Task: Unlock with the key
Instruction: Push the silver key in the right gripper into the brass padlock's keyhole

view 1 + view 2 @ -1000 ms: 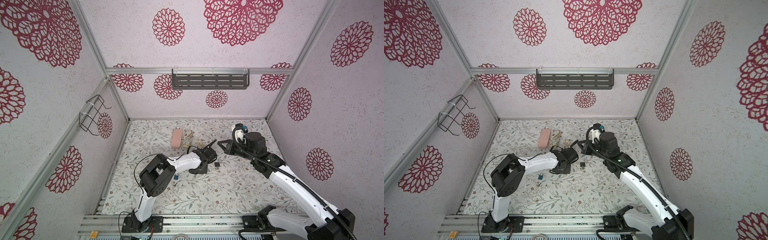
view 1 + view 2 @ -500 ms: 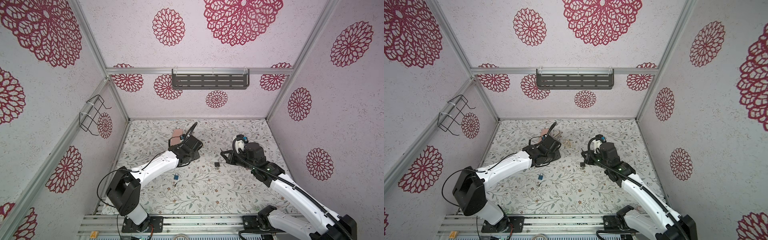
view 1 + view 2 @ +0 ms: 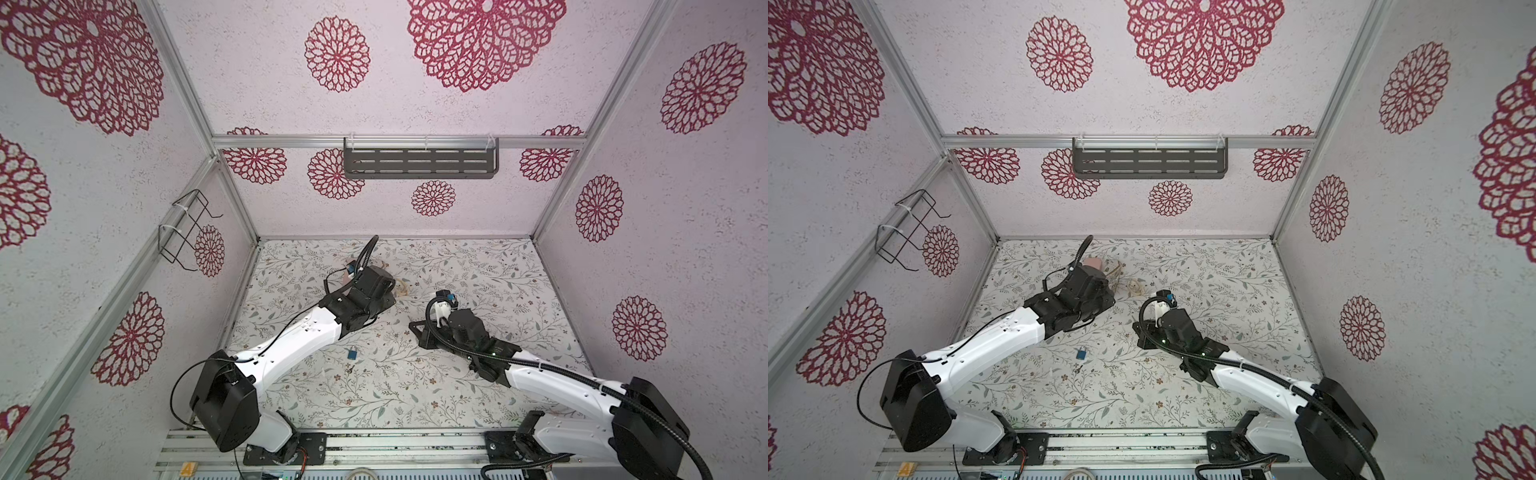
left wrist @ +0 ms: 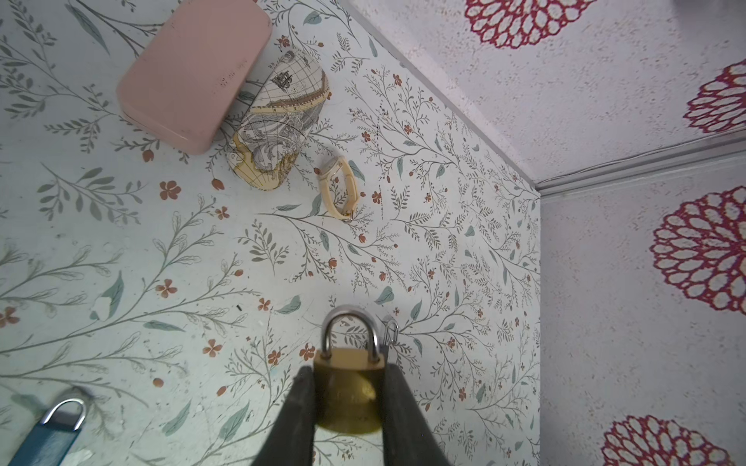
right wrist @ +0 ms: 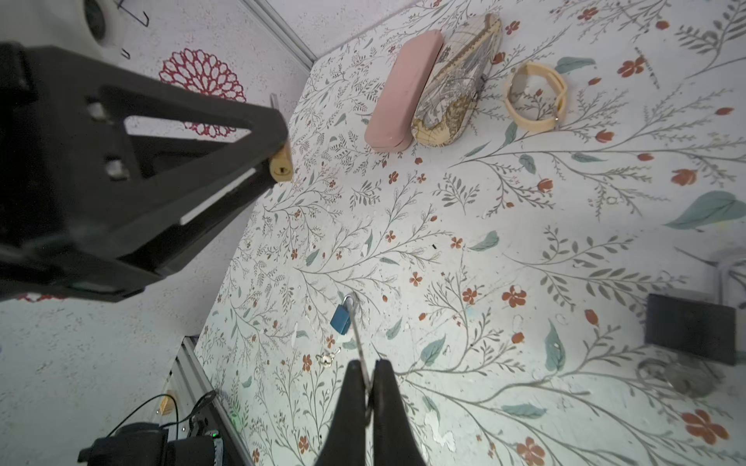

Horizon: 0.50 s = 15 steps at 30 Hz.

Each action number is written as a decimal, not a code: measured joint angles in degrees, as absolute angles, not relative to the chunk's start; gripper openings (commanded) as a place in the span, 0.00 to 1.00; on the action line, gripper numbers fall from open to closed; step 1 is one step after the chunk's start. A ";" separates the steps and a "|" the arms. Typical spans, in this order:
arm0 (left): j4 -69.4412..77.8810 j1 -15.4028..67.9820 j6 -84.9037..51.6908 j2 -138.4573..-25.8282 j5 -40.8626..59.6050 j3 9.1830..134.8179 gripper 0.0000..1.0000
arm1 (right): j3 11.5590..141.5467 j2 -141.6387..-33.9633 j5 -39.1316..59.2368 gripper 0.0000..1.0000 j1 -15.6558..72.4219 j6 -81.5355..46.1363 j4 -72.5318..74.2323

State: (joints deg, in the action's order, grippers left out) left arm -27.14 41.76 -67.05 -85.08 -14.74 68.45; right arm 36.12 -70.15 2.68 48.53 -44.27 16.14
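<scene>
- Brass padlock [image 4: 348, 403] is held above the floral counter [image 4: 121, 242], left of the middle, with the left gripper [image 4: 348, 375] clamped on its two narrow sides
- Its shackle is closed and points away from the wrist. In the right wrist view the bottom end [image 5: 281, 164] faces the right arm, probably to offer the keyhole
- Key [image 5: 357, 335] is a thin, flat steel blade sticking straight out past the tips of the right gripper [image 5: 367, 365], which is closed tight on its head so that the blade leads
- Key and lock are well apart, so the blade needs lining up with the slot
- The lock body is smooth yellow brass with rounded corners, under a bright U-shaped steel shackle; the gripper fingers are matte black
- Lying unused are a blue padlock [image 5: 341, 318] and a small loose key [image 5: 327, 358] nearer the front, and a pink case [image 4: 193, 72], a map-printed case [image 4: 278, 125] and a cream strap [image 4: 339, 187] farther back
</scene>
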 measured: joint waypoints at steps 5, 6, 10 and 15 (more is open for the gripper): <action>-26.61 42.50 -67.53 -84.97 -14.74 68.45 0.00 | 36.01 -75.22 0.16 0.00 51.37 -46.52 24.69; -26.59 42.65 -67.55 -84.97 -14.76 68.45 0.00 | 36.03 -76.07 -0.03 0.00 51.70 -46.85 26.04; -26.46 43.31 -67.55 -84.97 -15.20 68.45 0.00 | 36.84 -78.94 -0.62 0.00 52.18 -47.92 29.43; -26.50 43.62 -67.53 -84.97 -15.64 68.45 0.00 | 37.54 -79.83 -1.85 0.00 52.18 -48.64 31.94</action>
